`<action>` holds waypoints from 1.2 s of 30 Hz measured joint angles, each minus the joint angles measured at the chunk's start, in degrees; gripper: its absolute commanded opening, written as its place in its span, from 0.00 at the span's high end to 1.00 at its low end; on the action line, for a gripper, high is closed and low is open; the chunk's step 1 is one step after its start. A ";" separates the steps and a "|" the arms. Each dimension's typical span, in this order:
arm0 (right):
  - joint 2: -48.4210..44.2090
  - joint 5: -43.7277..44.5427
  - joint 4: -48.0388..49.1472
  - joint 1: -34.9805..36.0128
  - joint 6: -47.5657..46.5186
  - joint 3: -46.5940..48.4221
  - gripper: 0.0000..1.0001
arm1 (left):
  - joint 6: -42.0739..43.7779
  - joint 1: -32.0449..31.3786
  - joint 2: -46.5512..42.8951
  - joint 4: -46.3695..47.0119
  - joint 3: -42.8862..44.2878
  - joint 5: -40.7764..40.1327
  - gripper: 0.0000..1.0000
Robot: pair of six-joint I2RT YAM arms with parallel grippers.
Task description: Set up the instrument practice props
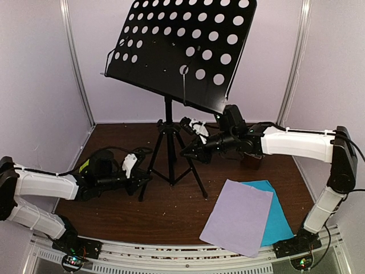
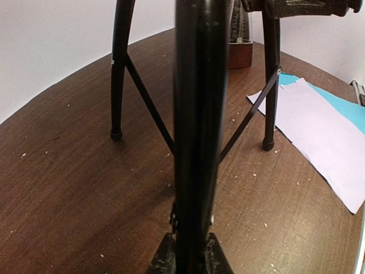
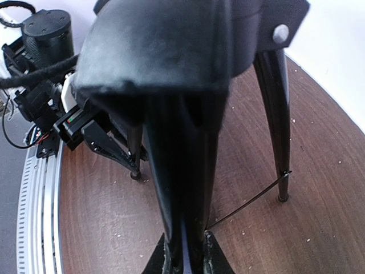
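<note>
The black music stand stands at the table's middle, its perforated desk point(image 1: 182, 51) tilted on high above its tripod point(image 1: 169, 154). My left gripper point(image 1: 141, 181) is shut on the near-left tripod leg point(image 2: 197, 142), low down. My right gripper point(image 1: 187, 152) is shut on another leg point(image 3: 185, 188) just below the hub. The pale lilac sheet point(image 1: 238, 217) lies flat at the front right, overlapping the cyan sheet point(image 1: 280, 225). The reddish-brown metronome point(image 2: 239, 48) stands to the right of the stand; in the top view my right arm mostly hides it.
The dark wooden table point(image 1: 171, 211) is speckled with pale crumbs. White enclosure walls stand close at the left, back and right. A metal rail point(image 1: 171, 257) runs along the near edge. My right forearm point(image 1: 296, 142) stretches across the back right.
</note>
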 measured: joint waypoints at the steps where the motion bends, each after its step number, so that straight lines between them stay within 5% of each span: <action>1: 0.81 0.11 -0.13 0.02 -0.02 0.94 1.00 | -0.22 0.02 0.04 -0.11 0.02 -0.94 1.00; 14: 7.96 4.22 -3.37 -1.09 -1.55 10.86 1.00 | -1.73 1.05 5.57 -4.37 6.69 -7.34 1.00; 36: 2.29 -1.11 -2.49 -1.14 -6.14 2.36 1.00 | -6.51 -1.29 -8.59 0.00 -6.75 -4.59 1.00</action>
